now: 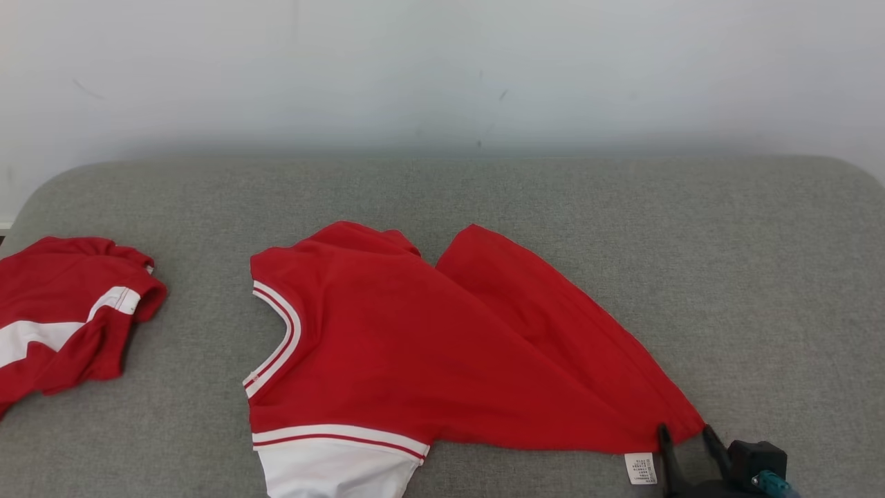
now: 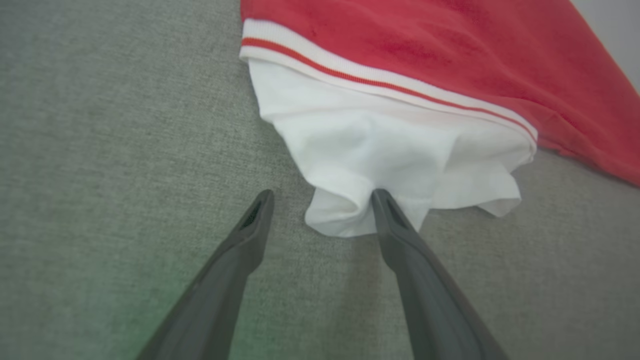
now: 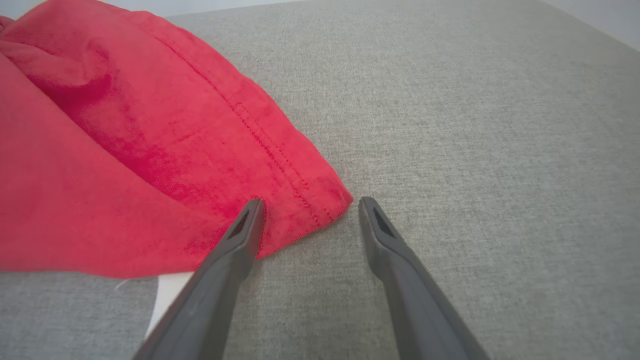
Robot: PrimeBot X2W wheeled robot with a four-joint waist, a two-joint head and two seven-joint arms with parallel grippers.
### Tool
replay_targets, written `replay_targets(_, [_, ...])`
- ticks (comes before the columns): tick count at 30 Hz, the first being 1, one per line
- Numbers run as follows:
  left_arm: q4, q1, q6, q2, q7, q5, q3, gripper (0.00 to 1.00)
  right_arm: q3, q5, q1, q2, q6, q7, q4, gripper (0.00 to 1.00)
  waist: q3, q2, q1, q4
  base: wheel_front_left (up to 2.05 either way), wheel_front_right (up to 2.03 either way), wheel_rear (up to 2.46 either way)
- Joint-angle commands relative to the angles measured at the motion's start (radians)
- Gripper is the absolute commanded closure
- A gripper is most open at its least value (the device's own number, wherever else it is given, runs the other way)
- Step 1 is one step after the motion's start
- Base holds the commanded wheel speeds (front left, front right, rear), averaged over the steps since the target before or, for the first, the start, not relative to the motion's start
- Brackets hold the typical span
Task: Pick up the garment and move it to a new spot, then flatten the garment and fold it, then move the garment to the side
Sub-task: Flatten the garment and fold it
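"Garment [image 1: 387,360] lies on the grey cushion [image 1: 622,221] near its front edge. It's red with a white sleeve [image 2: 400,150], and partly doubled over itself. Are both tools spread?"
"Yes. The right gripper [image 3: 310,205] straddles the hem corner, one finger over red cloth and the other over bare cushion. The left gripper [image 2: 321,197] is spread too, one finger touching the bunched sleeve, with nothing pinched."
"What could go wrong?"
"I'd say the right might close on the top layer alone, leaving the one beneath creased. The left might nip only that loose fold and lose it."
"And the surface?"
"Woven, with rounded corners — rough enough to drag cloth, I'd guess. There's a pale wall [image 1: 442,69] behind, and a second red shirt [image 1: 62,318] well apart on the left."
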Motion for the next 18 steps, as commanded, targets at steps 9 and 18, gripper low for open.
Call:
replay_targets(9, [-0.004, -0.003, -0.001, 0.019, 0.000, -0.088, -0.047, 1.00, -0.005, 0.023, -0.015, 0.000, 0.001, -0.001, 0.045, 1.00, -0.028, 0.0000, 0.0000, 0.019, 0.00, 0.00, 0.00])
replay_targets(18, [-0.186, 0.125, 0.000, 0.034, -0.001, -0.048, 0.012, 1.00, -0.021, 0.089, 0.103, 0.000, 0.001, -0.001, -0.105, 1.00, -0.043, 0.0000, 0.0000, 0.026, 0.00, 0.00, 0.00])
